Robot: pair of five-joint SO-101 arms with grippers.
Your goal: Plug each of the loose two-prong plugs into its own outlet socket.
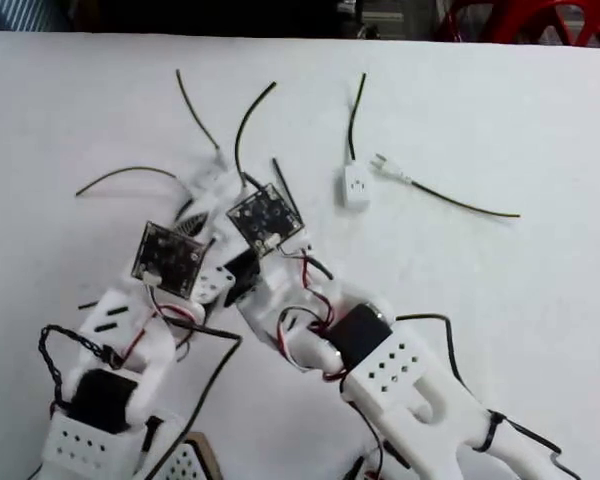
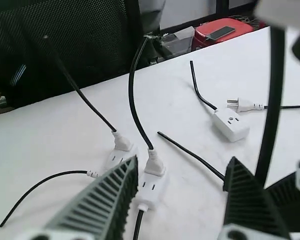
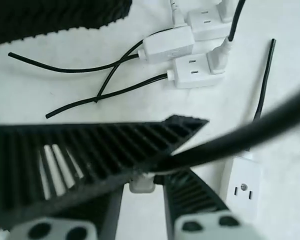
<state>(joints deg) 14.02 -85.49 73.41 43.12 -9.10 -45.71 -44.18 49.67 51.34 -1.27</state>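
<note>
— Left gripper (image 2: 184, 162) hangs low over the table (image 1: 540, 110), its fingers (image 2: 110, 200) spread wide with nothing in them. Right between them lies a white socket (image 2: 149, 186) with a plug (image 2: 154, 165) seated in it, the cable rising off the table.

— And just beside that one is a second socket (image 2: 117, 156), also with a plug pushed in. Now the right gripper (image 3: 176, 161): it's clamped tight on a white plug (image 3: 141, 186). The black cable (image 3: 250, 132) runs out from between the jaws at a slant.

— Close by that gripper sits a bare socket (image 3: 242, 187), face up, nothing in its holes. Its own lead stretches away across the table to a free end.

— From above, both arms crowd together at the near left of the table, the left arm (image 1: 110, 330) tight against the right arm (image 1: 400, 370).

— Well apart from them, out toward the middle, there's the far socket (image 1: 355, 187), white, holes showing. The loose plug (image 1: 380, 165) lies just beside it, not inserted, prongs out in the open.

— That plug's cable trails off across the table, away from the arms. Whether the far socket and the bare socket are one and the same, the commentators cannot tell.
</note>
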